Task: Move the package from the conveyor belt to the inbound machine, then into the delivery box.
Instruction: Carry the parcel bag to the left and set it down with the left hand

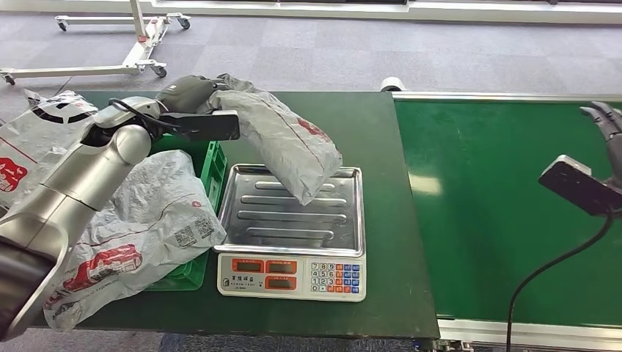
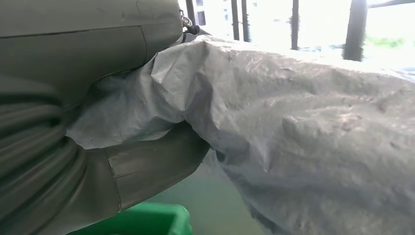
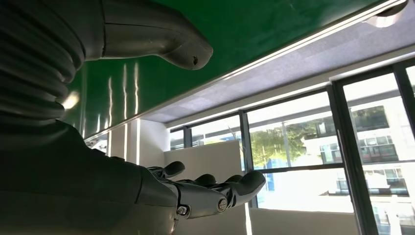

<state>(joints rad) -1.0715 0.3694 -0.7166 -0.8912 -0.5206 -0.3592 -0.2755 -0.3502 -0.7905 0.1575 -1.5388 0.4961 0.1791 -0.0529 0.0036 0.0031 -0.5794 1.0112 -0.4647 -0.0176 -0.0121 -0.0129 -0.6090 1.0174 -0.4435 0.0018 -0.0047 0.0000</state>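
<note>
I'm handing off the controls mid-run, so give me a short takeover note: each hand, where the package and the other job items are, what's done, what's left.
Left hand: holds the grey package by its upper end, above the table; the package's lower end hangs to the scale tray, contact unclear.
Right hand: open, holding nothing, over the green conveyor belt.
Green crate: left of the scale, with other grey bags piled on it.
Done: package is off the belt and at the scale.
Left: move it into the crate, presumably the delivery box, and let go.
</note>
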